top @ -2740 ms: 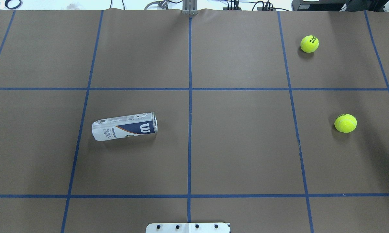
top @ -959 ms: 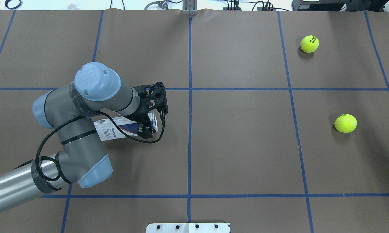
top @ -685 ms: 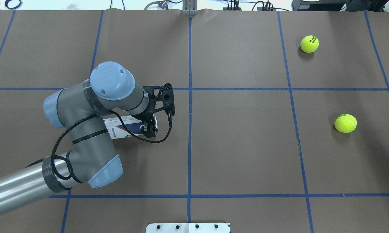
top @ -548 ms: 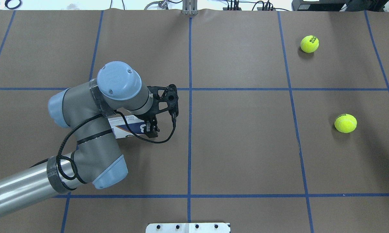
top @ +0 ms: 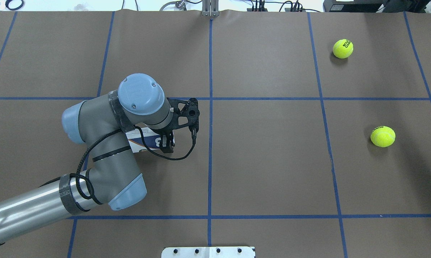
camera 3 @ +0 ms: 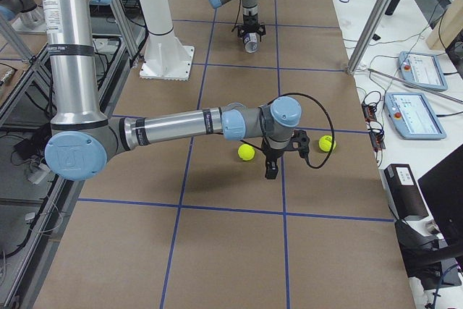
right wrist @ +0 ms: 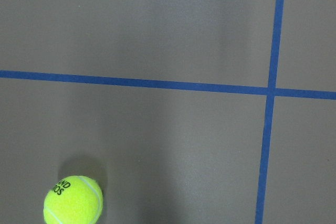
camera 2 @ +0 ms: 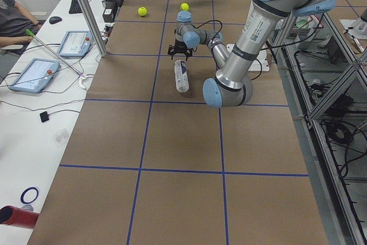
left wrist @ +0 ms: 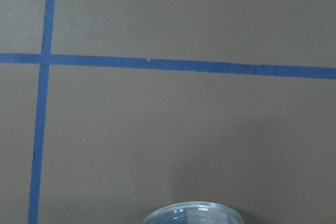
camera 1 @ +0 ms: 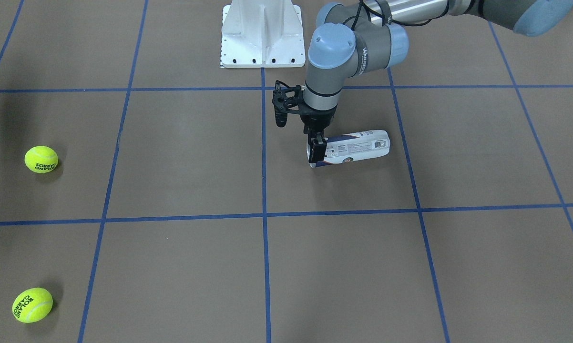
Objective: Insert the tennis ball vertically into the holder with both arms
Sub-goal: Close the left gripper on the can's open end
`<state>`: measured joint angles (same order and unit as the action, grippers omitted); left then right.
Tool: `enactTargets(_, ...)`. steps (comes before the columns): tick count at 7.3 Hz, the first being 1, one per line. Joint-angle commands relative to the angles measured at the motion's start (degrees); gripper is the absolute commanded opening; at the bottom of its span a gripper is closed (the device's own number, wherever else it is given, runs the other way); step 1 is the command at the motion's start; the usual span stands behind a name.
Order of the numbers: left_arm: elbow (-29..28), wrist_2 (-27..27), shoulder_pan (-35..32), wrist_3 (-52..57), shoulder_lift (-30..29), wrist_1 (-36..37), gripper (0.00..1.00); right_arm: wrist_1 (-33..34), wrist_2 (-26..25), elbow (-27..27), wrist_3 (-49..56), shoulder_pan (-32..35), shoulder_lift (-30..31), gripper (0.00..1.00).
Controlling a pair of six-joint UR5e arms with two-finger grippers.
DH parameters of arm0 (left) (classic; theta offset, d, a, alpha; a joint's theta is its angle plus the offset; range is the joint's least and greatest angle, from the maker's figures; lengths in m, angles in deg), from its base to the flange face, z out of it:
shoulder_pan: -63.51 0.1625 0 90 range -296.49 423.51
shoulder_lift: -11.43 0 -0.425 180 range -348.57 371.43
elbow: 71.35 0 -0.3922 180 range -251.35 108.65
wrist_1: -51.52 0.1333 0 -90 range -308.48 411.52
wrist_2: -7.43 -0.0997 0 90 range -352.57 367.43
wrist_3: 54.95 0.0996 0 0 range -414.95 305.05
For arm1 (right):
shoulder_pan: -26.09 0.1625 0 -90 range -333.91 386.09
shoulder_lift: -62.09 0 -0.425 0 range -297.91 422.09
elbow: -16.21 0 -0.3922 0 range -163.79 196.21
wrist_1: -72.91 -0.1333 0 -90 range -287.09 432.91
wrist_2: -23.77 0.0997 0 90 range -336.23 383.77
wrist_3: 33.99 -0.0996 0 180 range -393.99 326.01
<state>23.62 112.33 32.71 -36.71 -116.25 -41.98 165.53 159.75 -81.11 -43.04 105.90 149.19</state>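
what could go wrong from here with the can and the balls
1. The holder lies on its side, and the left gripper has its jaws at the rim end only. Tipped upright from there, it may slip or swing.
2. The right gripper hangs close to the two tennis balls. A nudge could roll one away.

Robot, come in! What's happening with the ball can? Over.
Left end effector at rim end of holder, grip unclear. Holder lying on its side. Right end effector near a tennis ball, state unclear.
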Motion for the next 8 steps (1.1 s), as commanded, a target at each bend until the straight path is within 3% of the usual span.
enactTargets(1,-0.92,0.05,0.13,-0.13,0.06,0.08,0.99,-0.07,0.07,-0.06,0.09,-0.01,0.00,1.00)
enactTargets(8,-3.47,0.31,0.74,-1.89,0.15,-0.54,0.99,-0.07,0.07,-0.06,0.09,-0.36,0.00,1.00)
